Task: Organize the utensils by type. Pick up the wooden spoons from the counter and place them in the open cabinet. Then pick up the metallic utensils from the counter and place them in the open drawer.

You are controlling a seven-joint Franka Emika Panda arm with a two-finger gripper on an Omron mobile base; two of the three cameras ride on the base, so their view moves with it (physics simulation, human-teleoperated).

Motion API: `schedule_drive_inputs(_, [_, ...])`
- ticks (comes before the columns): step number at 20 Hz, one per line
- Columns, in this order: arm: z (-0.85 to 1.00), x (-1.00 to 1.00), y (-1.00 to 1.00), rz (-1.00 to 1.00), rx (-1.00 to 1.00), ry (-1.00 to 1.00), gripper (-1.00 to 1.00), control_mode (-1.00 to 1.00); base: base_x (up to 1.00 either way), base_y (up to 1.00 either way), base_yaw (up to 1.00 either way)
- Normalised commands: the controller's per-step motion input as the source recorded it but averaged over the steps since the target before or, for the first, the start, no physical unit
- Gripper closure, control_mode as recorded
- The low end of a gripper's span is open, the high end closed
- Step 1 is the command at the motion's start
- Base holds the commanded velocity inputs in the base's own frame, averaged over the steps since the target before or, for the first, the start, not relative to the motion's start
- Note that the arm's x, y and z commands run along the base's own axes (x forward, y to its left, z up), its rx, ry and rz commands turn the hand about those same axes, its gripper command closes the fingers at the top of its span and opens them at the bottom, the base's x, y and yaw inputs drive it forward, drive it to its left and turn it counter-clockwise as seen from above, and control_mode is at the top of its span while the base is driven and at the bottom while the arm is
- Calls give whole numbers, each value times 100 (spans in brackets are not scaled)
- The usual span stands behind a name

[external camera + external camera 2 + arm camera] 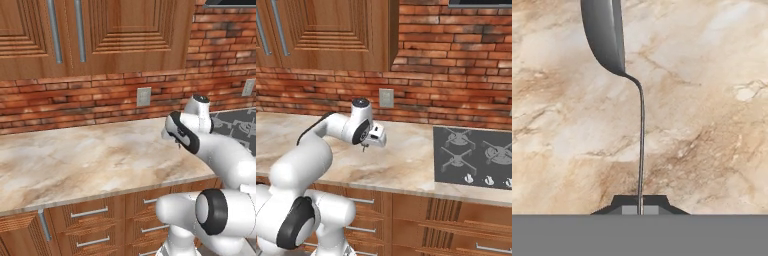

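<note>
Pinching metal spoon (627, 75) handle between closed fingers (629, 209).

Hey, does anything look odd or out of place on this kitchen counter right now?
Nothing looks spilled or damaged. The one thing off the counter is a grey metal spoon, pinched by its thin handle in the shut gripper, bowl pointing away from the hand over the marble.

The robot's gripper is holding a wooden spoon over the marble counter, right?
Not quite. The spoon in the gripper is thin grey metal, not wooden; the hand view shows it. It is over the marble counter.
</note>
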Motion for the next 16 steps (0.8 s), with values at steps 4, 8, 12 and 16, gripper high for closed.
schedule_drive_inputs(4, [54,-29,12,0,-5,0,100,-100,0,0,0])
schedule_drive_inputs(8, [63,-22,11,0,-1,0,100,-100,0,0,0])
schedule_drive_inputs(12, [52,-23,17,0,-2,0,100,-100,0,0,0])
schedule_drive_inputs(16, [38,-29,24,0,-3,0,100,-100,0,0,0])
